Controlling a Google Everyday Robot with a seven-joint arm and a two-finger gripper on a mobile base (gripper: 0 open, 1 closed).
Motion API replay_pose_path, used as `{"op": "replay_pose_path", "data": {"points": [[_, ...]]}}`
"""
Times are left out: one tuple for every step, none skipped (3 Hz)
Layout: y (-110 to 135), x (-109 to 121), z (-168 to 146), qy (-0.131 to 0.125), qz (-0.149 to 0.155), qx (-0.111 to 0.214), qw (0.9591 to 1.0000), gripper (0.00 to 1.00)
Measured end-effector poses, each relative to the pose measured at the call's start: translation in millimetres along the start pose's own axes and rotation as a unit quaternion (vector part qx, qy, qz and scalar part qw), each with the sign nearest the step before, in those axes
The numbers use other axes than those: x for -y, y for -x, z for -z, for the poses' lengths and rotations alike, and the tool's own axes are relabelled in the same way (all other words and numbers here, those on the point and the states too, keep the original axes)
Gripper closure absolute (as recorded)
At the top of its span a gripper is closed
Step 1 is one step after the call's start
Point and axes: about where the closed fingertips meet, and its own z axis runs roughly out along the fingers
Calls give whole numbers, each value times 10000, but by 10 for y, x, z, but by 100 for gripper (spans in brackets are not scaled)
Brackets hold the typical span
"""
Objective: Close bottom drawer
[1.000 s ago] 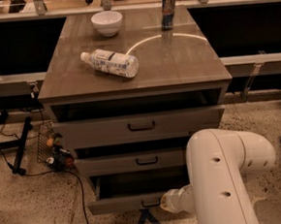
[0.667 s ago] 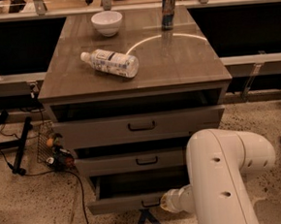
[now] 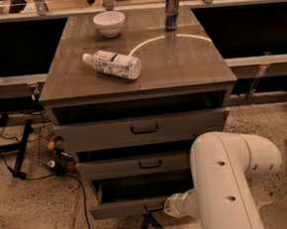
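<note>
The bottom drawer (image 3: pixel 122 208) is the lowest of three grey-brown drawers and stands pulled out, with its dark box open to view behind the narrow front. Its small black handle (image 3: pixel 153 206) sits at the middle of the front. My white arm (image 3: pixel 228 179) comes in from the lower right. My gripper (image 3: pixel 167 207) is at the end of the pale wrist, right against the drawer front just to the right of the handle.
The middle drawer (image 3: pixel 137 165) and the wide top drawer (image 3: pixel 144 129) are slightly out. On the cabinet top lie a plastic bottle (image 3: pixel 113 64), a white bowl (image 3: pixel 109 22) and a can (image 3: pixel 171 5). Cables and a wire basket (image 3: pixel 51 148) sit on the floor to the left. Blue tape (image 3: pixel 151 228) marks the floor.
</note>
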Motion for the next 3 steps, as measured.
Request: {"op": "replay_pose_path", "data": {"points": [[-2,0,1,0,1,-1,10000,19],[-13,-7,7,1,1,0,10000,0],[-13,-8,7,2,1,0,10000,0]]}}
